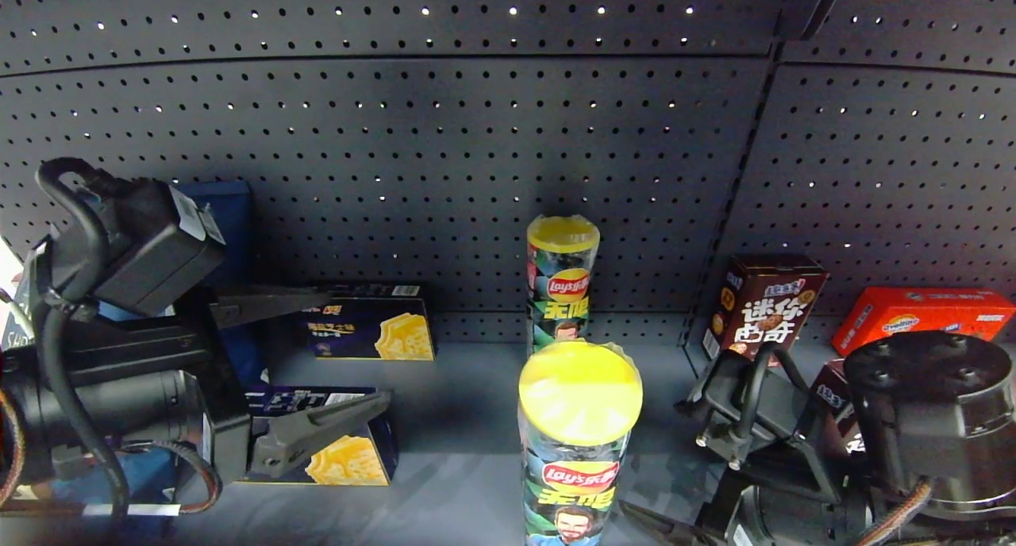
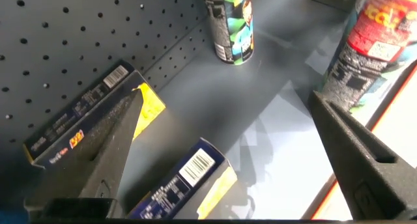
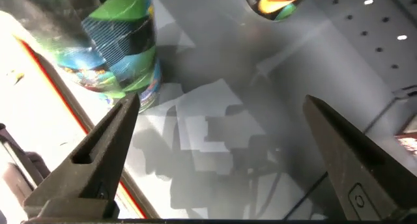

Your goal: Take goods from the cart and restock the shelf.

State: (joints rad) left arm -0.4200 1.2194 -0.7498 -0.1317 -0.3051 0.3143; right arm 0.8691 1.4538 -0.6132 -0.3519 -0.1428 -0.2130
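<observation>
Head view: two chip cans are seen upright on the shelf (image 1: 460,419). The near can (image 1: 579,443) is placed close to the front edge, and the far can (image 1: 562,280) stands straight behind it by the pegboard back. A far blue box (image 1: 369,332) and a near blue box (image 1: 341,451) are laid at the left, and a brown box (image 1: 762,304) and an orange box (image 1: 921,316) at the right.

The left gripper (image 1: 357,347) is held wide open over the blue boxes, with nothing between its jaws. The right gripper (image 3: 221,107) is likewise spread wide and empty, low at the right of the near can.

Since nothing is held, the step is judged to be a withdrawal toward the cart for the next item. It is best done by drawing each arm straight back toward the near side. The near can is tall and narrow and is probably easily tipped, so its side should be given room by the right gripper. The left gripper should be raised clear of the blue boxes before it is swung away.
</observation>
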